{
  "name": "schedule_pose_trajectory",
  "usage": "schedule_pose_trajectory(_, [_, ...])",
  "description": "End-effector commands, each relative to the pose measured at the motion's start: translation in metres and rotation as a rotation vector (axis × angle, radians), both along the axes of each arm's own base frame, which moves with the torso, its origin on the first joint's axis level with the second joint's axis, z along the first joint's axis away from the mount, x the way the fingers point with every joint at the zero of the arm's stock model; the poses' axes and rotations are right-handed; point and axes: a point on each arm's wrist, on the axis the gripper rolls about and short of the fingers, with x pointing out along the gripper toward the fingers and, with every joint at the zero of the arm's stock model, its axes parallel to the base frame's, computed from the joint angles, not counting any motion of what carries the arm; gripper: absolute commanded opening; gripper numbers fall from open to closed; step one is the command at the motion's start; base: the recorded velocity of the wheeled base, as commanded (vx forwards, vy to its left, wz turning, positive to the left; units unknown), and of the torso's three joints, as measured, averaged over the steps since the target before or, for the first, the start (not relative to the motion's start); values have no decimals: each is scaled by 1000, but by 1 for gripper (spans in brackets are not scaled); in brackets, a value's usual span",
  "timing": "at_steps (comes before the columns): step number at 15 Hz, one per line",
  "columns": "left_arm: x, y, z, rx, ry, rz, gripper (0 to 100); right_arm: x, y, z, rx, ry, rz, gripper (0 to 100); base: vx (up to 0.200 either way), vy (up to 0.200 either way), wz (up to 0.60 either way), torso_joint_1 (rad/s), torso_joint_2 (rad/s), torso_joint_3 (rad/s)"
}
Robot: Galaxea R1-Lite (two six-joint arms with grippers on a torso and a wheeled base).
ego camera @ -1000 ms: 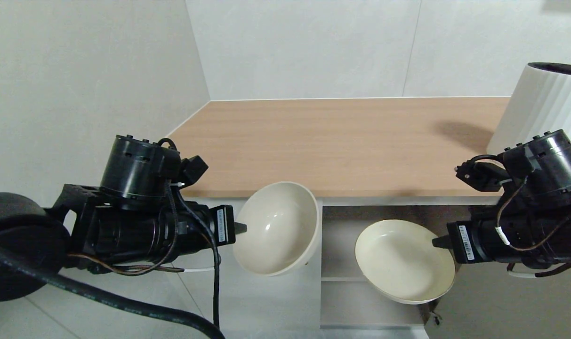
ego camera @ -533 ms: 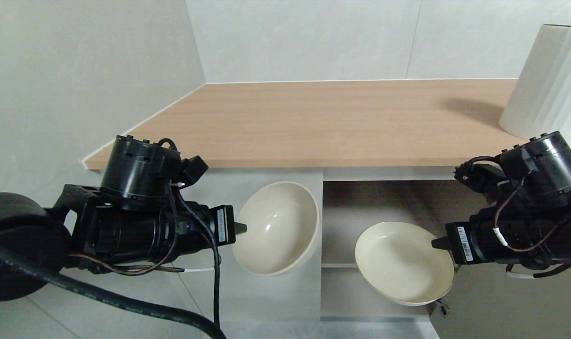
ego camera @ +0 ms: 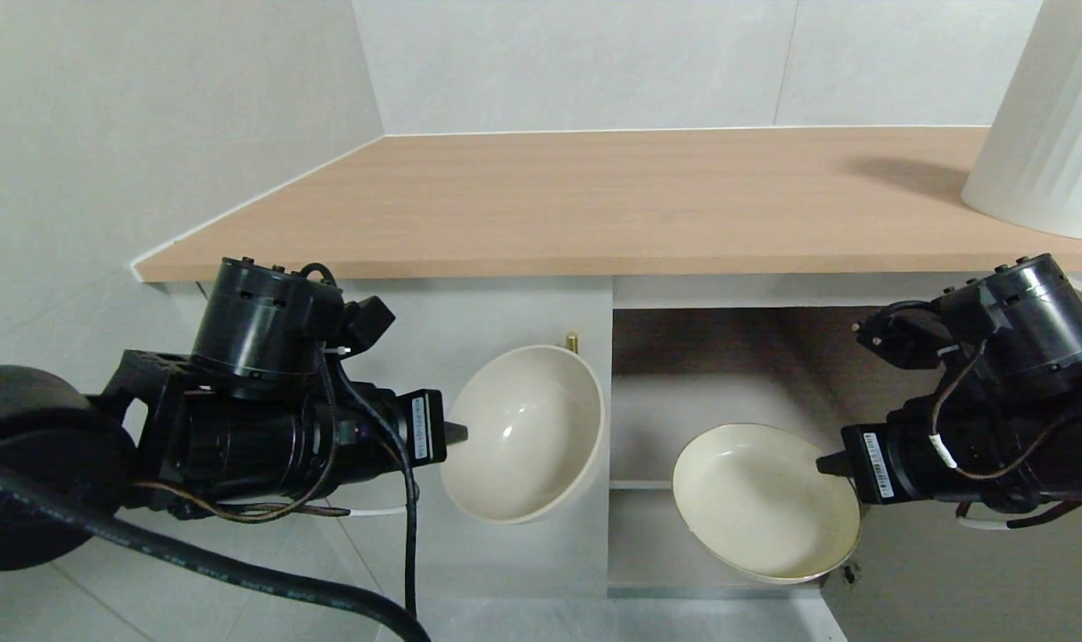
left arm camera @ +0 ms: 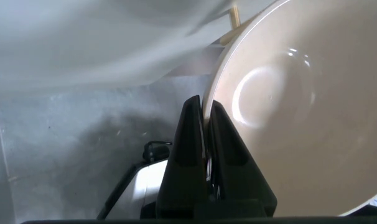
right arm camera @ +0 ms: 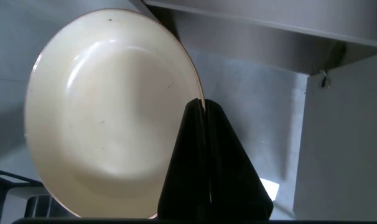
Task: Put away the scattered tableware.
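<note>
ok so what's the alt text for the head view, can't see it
The left gripper holds a deep cream bowl by its rim and the right gripper a shallow cream plate, both in front of a cupboard, open on the right, under a wooden counter. A white ribbed container stands at the counter's right end.

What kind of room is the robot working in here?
Most likely a kitchen: a wooden countertop set against tiled walls, an open cabinet beneath it, and a cream bowl and plate held in front of that cabinet.
</note>
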Motion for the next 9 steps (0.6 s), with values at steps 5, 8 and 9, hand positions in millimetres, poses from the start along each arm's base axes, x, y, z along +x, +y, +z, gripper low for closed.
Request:
schedule_pose_trajectory(5, [0, 0, 0, 0, 1, 0, 0, 26, 15, -39, -63, 101, 7, 0, 0, 0, 0, 0, 0, 0])
schedule_pose_trajectory(8, [0, 0, -1, 1, 2, 0, 0, 45, 24, -66, -86, 146, -4, 0, 0, 0, 0, 0, 0, 0])
schedule_pose_trajectory(9, [0, 0, -1, 1, 2, 0, 0, 53, 28, -76, -88, 148, -14, 0, 0, 0, 0, 0, 0, 0])
